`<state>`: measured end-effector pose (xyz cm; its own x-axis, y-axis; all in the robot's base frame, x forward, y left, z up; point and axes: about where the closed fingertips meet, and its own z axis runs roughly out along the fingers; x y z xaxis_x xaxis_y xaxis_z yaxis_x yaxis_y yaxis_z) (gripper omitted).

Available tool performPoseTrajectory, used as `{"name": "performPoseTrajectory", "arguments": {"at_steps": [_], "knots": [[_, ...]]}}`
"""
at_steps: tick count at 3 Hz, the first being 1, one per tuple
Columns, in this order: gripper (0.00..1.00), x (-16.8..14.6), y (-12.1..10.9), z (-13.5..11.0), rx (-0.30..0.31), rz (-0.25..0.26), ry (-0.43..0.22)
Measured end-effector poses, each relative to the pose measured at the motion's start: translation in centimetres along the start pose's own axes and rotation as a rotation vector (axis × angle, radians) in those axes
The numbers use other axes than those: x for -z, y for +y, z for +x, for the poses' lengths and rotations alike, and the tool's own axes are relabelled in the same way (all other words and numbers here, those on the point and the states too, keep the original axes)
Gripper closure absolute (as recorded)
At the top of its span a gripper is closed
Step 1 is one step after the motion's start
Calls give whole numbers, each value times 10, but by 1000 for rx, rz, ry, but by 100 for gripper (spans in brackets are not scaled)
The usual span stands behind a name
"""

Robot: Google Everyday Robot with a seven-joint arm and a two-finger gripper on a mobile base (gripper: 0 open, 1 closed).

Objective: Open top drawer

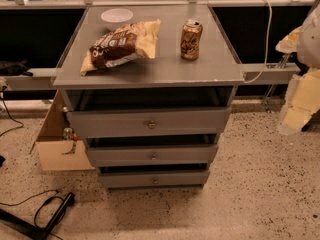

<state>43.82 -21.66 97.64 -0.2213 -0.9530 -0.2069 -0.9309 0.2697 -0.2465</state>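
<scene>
Top drawer (120, 124): at the centre of my view, just under the worktop (200, 69); its front stands forward with a dark gap above it, and the knob (152, 125) sits mid-front.
My gripper (300, 101): at 3 o'clock, well apart from the drawer; it is open.
On the worktop: chip bag (122, 45) at 11 o'clock, can (191, 39) at 1 o'clock.

Before the top drawer (150, 120) and its knob (152, 125) the floor (240, 199) lies open. Right of the drawer, well apart, hangs the gripper (296, 109). Left of it stands a cardboard box (52, 144); above it a chip bag (120, 45) and can (191, 32) occupy the cabinet top (165, 66).
</scene>
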Motion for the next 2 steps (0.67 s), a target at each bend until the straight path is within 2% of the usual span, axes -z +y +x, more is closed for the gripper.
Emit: {"name": "performPoseTrajectory", "arguments": {"at_steps": [1,2], "knots": [[0,0,0,0,0,0,0],[0,-18,9,-21,32,-5,-80]]}}
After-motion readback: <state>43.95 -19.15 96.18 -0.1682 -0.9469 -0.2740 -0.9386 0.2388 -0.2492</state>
